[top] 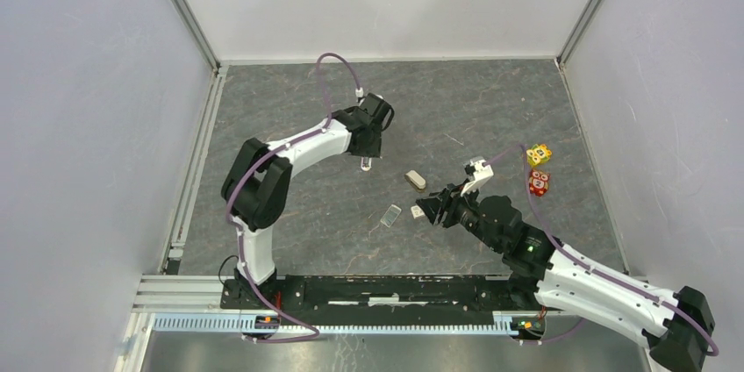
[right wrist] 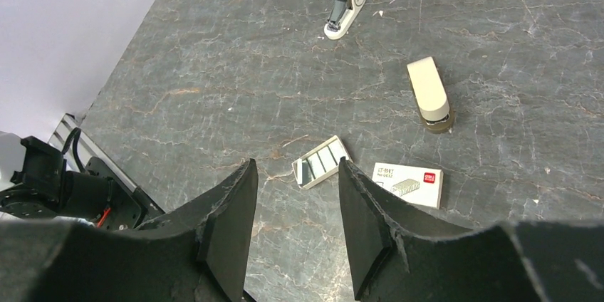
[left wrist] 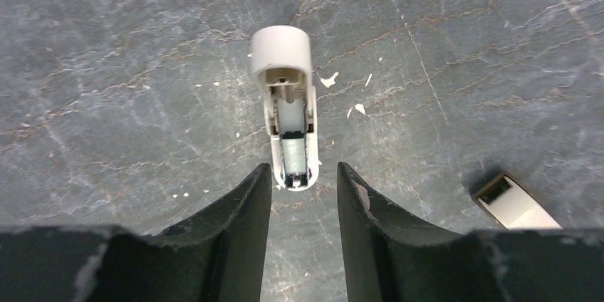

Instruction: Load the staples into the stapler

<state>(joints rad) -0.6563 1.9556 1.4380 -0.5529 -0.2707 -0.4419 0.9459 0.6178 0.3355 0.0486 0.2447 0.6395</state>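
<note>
The small grey cluster of staples is only a picture printed on the whitish box [right wrist: 407,183] with its red mark, which lies flat on the grey worktop [top: 491,100]. The right claw [right wrist: 295,165] hangs above this area with its jaws spread wide and nothing between them. Just left of the box, apart from it, lies the open tray that holds the staples, set at an angle. Farther out, a beige stapler piece [right wrist: 429,95] lies alone on the worktop. Beyond that, the left claw [left wrist: 304,170] stands over the stapler channel piece [left wrist: 288,113], which lies on the worktop below the open fingertips. The fingers do not hold it. A yellow cube [top: 539,154] and a red cube [top: 539,182] sit well to the right, close to each other.
</note>
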